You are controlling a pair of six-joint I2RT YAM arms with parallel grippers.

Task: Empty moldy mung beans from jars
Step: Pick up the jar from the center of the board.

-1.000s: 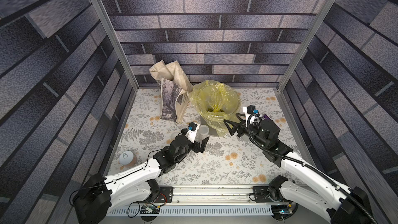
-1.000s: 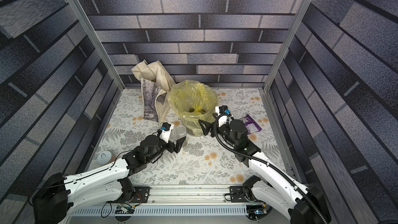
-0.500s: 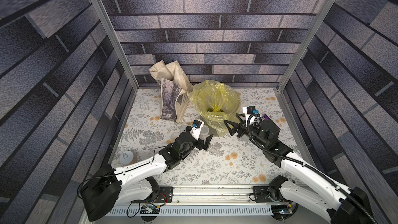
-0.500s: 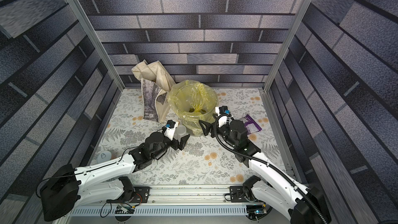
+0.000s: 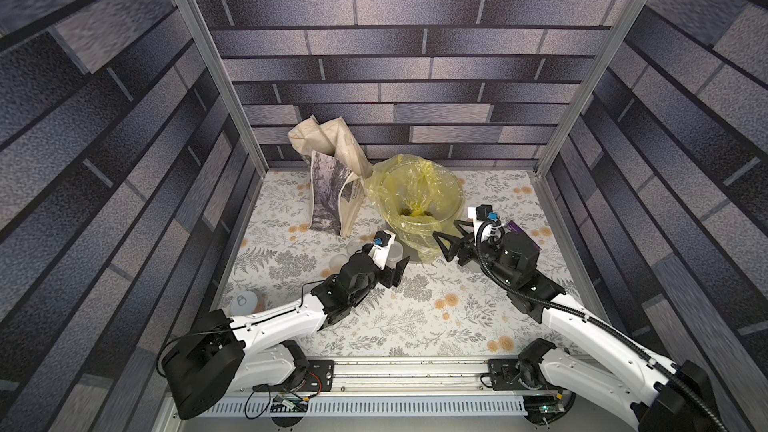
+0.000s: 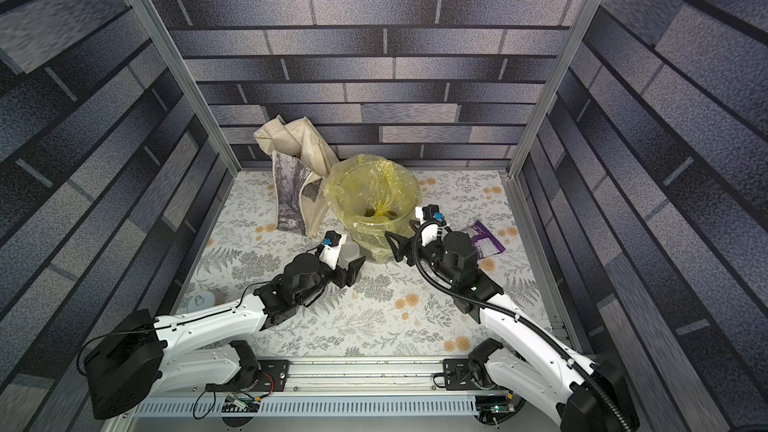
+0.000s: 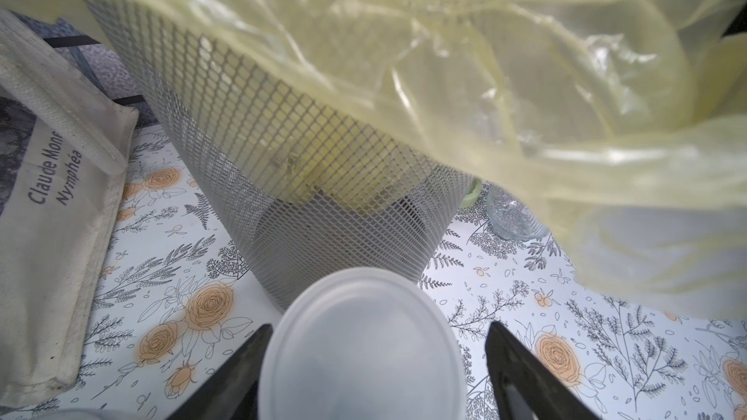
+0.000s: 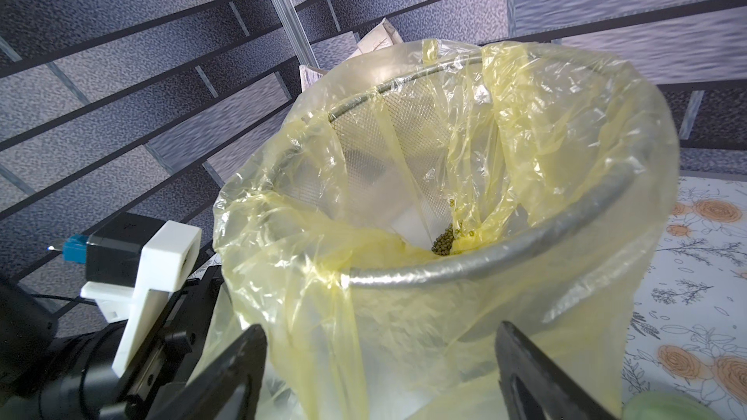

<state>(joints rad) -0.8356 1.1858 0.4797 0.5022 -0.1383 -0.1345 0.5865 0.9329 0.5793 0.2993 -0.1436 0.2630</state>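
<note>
Slim jar (image 5: 395, 251) stands upright on the bench (image 7: 525, 276) right at the foot of the mesh bucket (image 7: 283, 155), lid (image 7: 359, 365) on. I'd guess it's parked there for a short lift to the dump. The left claw (image 7: 376, 333) straddles that lid with jaws apart, one finger (image 7: 244, 361) about touching the rim and a gap at the other, so no real grip. Further right a small heap of mung beans (image 8: 444, 241) sits deep in the yellow bag (image 8: 566, 115), and the right claw (image 8: 380, 335) hangs wide open beside the bucket, only loose plastic between its jaws.
</note>
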